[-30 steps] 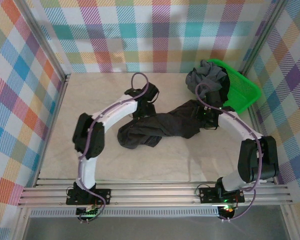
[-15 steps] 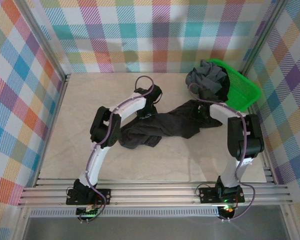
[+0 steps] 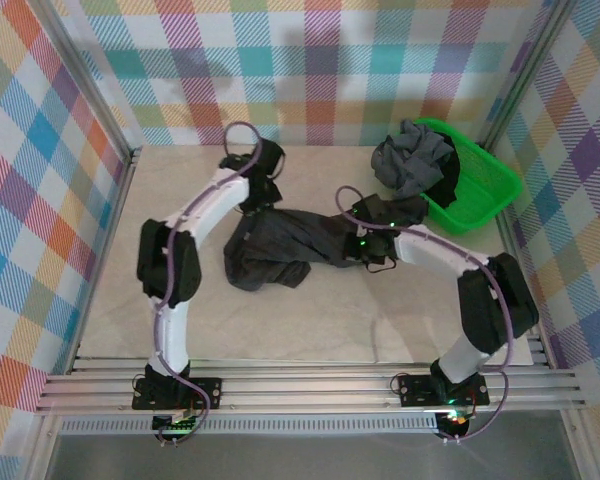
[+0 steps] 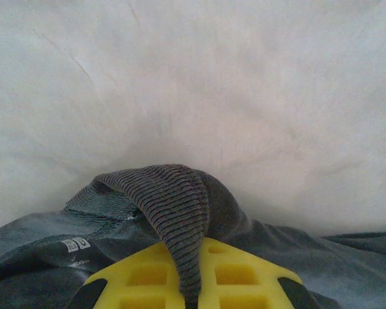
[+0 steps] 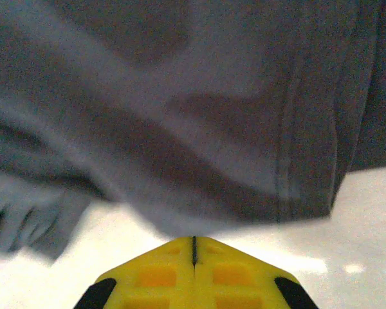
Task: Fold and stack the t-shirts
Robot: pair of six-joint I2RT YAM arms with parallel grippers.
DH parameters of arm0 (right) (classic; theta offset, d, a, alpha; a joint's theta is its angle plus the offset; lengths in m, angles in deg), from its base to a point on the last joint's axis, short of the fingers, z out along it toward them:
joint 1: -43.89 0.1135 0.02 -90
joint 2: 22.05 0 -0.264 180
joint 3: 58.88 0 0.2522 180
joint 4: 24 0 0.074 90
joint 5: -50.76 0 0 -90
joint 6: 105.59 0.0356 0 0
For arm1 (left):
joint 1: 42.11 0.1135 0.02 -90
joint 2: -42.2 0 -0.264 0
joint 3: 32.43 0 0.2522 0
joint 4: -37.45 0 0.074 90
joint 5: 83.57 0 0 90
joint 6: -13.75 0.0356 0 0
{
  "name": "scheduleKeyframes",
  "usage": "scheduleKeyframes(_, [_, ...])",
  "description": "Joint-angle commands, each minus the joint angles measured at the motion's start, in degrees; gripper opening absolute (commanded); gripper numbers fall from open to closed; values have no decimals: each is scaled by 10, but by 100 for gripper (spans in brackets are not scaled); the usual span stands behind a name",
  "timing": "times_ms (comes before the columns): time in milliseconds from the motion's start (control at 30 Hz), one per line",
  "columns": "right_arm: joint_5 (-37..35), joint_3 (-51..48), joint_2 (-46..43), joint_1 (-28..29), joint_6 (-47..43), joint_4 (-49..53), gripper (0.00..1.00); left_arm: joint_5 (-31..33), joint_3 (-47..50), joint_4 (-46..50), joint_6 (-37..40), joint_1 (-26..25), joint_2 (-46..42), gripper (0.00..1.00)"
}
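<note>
The large charcoal-black t-shirt (image 3: 290,245) lies bunched across the middle of the table. My left gripper (image 3: 260,192) is at the shirt's far left end. In the left wrist view this gripper (image 4: 192,297) is shut on the shirt's ribbed collar (image 4: 180,206), which arches over the yellow fingers (image 4: 244,273). My right gripper (image 3: 367,242) is at the shirt's right end. In the right wrist view it (image 5: 193,241) is shut, with the blurred dark fabric (image 5: 199,129) meeting its tip. A medium grey t-shirt (image 3: 408,158) is heaped on the basket's left rim, with black cloth (image 3: 448,190) beside it.
The bright green plastic basket (image 3: 485,185) stands at the far right corner. Plaid walls close in the table on the left, back and right. An aluminium rail (image 3: 310,385) runs along the near edge by the arm bases. Bare tabletop (image 3: 180,320) lies in front of the shirt.
Both grippers have moved left, dragging the charcoal-black shirt away from the basket. The left gripper has also gone farther back, and the shirt now lies more to the left.
</note>
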Motion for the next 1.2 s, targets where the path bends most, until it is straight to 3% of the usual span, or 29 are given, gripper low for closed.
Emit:
scheduleKeyframes(0, [46,-4,-39,48,17,14,0,19,2,32,34,28,-61,0])
scheduleKeyframes(167, [11,-14,-102,54,1,20,0,22,14,39,47,60,-111,0])
scheduleKeyframes(433, [-21,-13,-139,-35,-25,43,2,33,72,39,44,69,-194,0])
scheduleKeyframes(533, [-48,8,-108,-67,-24,64,28,40,129,32,47,69,-244,0])
scheduleKeyframes(633, [-69,37,-48,-77,-22,66,44,62,198,27,52,69,-302,0])
scheduleKeyframes(767, [-70,97,53,-79,-8,73,50,101,286,32,53,74,-376,0])
scheduleKeyframes(933, [-40,158,153,-79,-5,65,54,90,394,26,58,76,-425,0])
scheduleKeyframes(1167, [-30,193,189,-53,-5,72,54,74,490,21,24,78,-467,0])
